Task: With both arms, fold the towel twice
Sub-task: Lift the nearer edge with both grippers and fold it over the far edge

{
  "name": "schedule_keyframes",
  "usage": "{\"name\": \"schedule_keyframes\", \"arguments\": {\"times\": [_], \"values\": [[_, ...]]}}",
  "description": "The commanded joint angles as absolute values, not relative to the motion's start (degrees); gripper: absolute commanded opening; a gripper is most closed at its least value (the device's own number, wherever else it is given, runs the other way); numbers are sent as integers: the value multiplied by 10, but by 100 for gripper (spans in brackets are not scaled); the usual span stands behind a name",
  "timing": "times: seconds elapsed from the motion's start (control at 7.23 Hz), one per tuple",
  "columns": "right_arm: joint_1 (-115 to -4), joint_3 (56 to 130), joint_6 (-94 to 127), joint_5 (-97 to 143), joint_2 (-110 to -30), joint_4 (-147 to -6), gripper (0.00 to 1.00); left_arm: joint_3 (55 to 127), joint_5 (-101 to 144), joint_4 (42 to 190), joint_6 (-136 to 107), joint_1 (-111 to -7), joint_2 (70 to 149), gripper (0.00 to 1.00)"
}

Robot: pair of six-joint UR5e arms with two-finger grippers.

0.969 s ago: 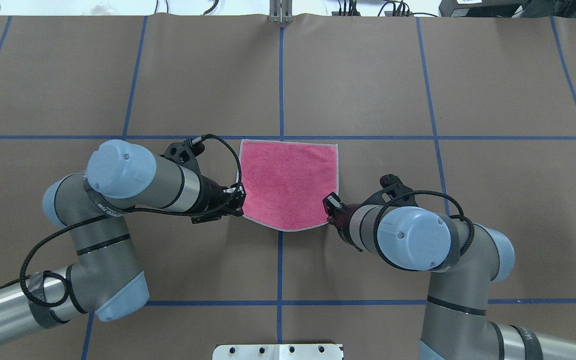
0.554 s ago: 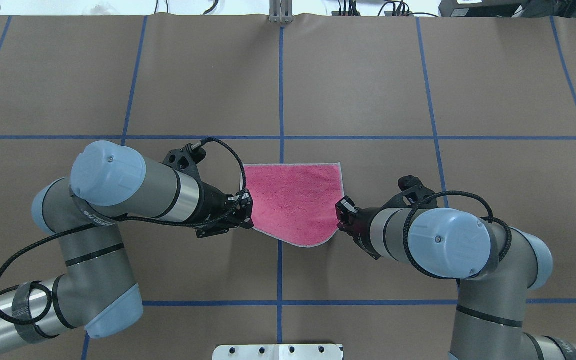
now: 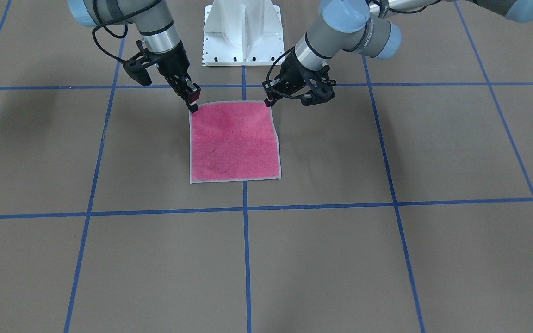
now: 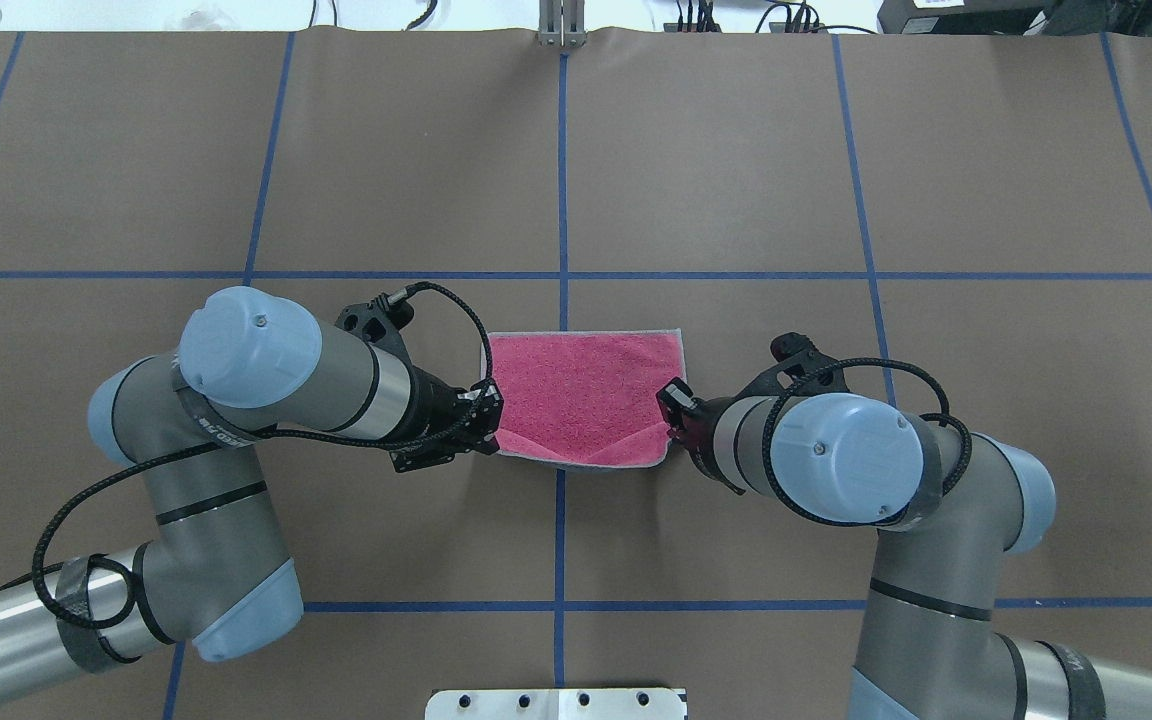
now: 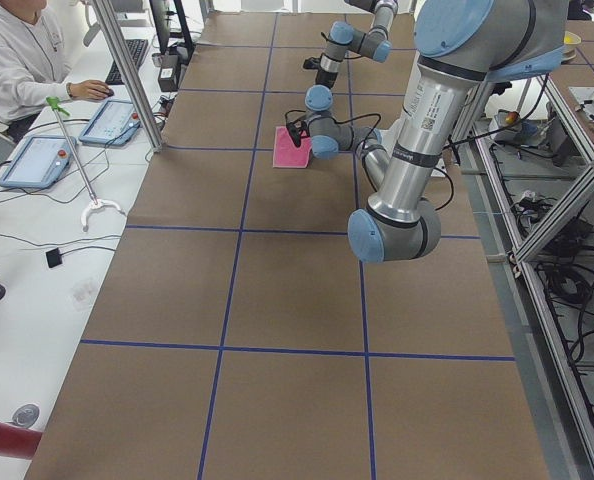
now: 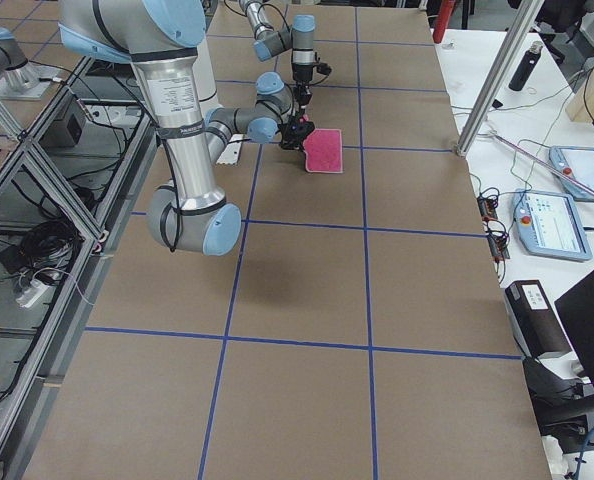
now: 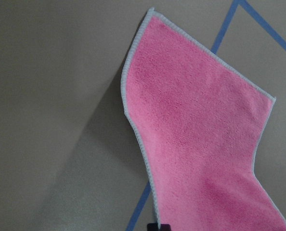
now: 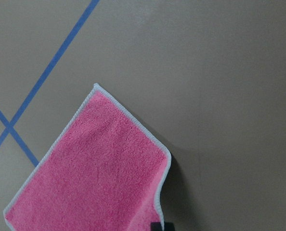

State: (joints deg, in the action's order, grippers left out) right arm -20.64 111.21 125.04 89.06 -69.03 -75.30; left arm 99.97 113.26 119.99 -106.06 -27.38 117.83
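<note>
The towel lies near the middle of the table, pink face up, across the blue tape line that runs from 12 to 6 o'clock in my overhead view. Its far edge, toward 12 o'clock, rests on the brown surface. Its near edge, toward 6 o'clock, is raised off the table and sags a little between the two held corners.

I see the left gripper at the towel's 8 o'clock corner, jaws pinched together on the cloth. The right gripper is at the 4 o'clock corner, jaws likewise closed on the cloth. The left arm reaches in from 8 o'clock and the right arm from 4 o'clock.

From across the table, the white pedestal stands at 12 o'clock of the towel, with both held corners on that side. On each wrist camera the pink cloth, with its light grey border, spreads away from the bottom of the frame and casts a shadow on the table.
</note>
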Motion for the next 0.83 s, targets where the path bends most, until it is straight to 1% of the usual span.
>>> {"name": "schedule_keyframes", "arguments": {"times": [0.0, 0.42, 0.55, 0.69], "values": [[-223, 1081, 1243, 889, -672, -751, 0, 970, 1119, 1201, -1058, -282, 1189, 0], [-242, 1071, 1222, 889, -666, -749, 0, 963, 1112, 1199, -1058, -301, 1195, 0], [-243, 1054, 1221, 889, -647, -753, 0, 962, 1112, 1199, -1058, -306, 1202, 0], [-244, 1045, 1220, 889, -644, -750, 0, 958, 1112, 1198, -1058, -306, 1204, 0]]}}
